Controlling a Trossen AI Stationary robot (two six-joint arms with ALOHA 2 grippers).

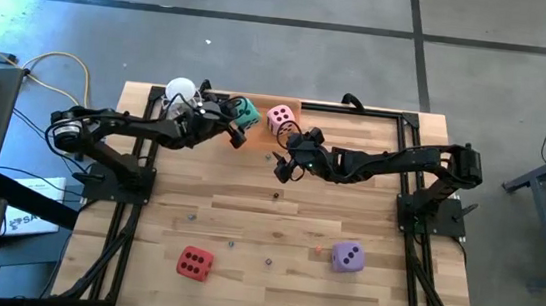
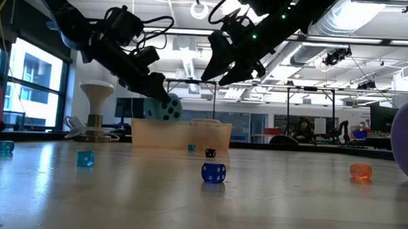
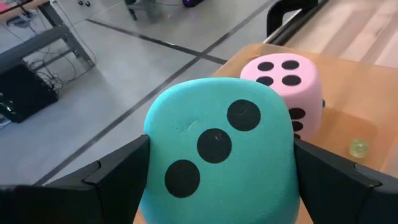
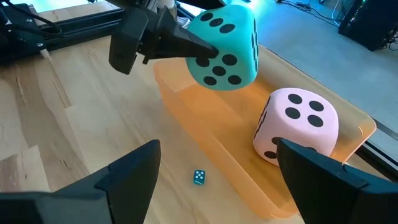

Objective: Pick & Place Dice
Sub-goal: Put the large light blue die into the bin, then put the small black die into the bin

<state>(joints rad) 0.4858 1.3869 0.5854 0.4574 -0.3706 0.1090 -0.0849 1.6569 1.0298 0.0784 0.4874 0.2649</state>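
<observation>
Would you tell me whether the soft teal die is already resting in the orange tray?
No: teal die hangs above orange tray, clamped by left gripper.

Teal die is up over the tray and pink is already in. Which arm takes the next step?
Left. The left gripper holds the teal die above the orange tray, beside the pink die. The right gripper is open and empty.

**No legible text; pip counts only**

No words, brands or printed numerals read in any view. Only the dice pips count.

- Teal die (image 3: 217,149): three-pip face in the left wrist view; a five-pip face in the right wrist view.
- Pink die (image 4: 297,126): four-pip face up.
- Red die (image 1: 195,262): six pips up.
- Purple die (image 1: 346,257): pips too small to count.
</observation>
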